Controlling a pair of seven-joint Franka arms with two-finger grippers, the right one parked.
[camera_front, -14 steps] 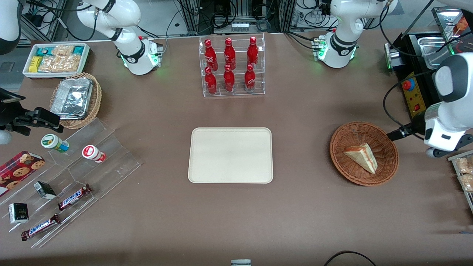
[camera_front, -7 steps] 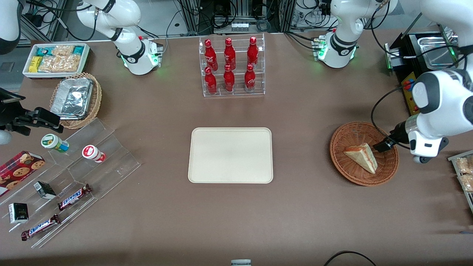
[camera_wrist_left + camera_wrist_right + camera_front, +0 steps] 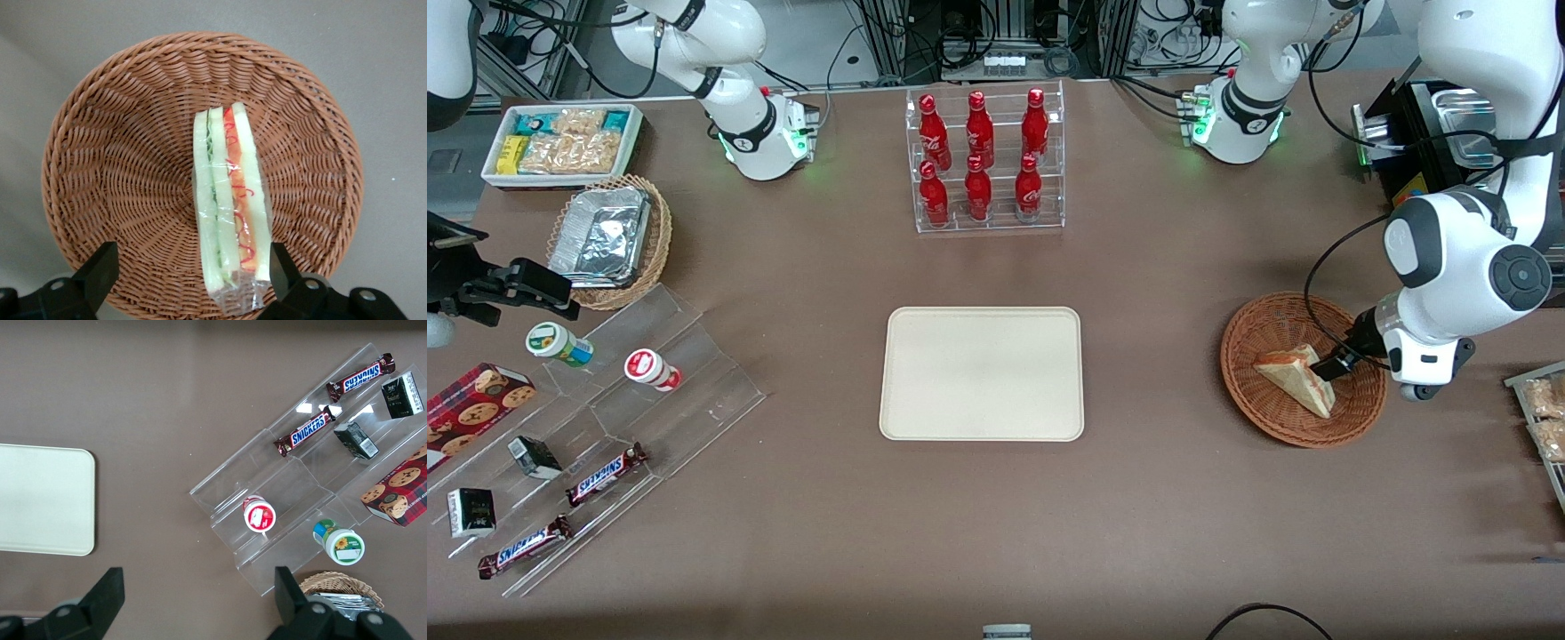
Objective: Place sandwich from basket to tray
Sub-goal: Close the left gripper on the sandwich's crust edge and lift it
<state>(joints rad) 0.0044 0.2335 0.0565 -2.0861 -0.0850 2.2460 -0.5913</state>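
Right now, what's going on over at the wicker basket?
The left arm has its gripper over the reddish-brown wicker basket, fingers open with the wrapped sandwich still below them, not yet gripped. The sandwich lies inside the basket, filling edge up. The cream tray sits bare at the table's middle, toward the parked arm's end from the basket.

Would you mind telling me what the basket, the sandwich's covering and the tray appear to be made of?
Basket: woven wicker, reddish-brown, ribbed strands visible. Sandwich: apparently wrapped in clear glossy film, judging by glints and crinkles. Tray: smooth matte cream, likely plastic or pulp; uncertain. The open end effector hovers over the basket.
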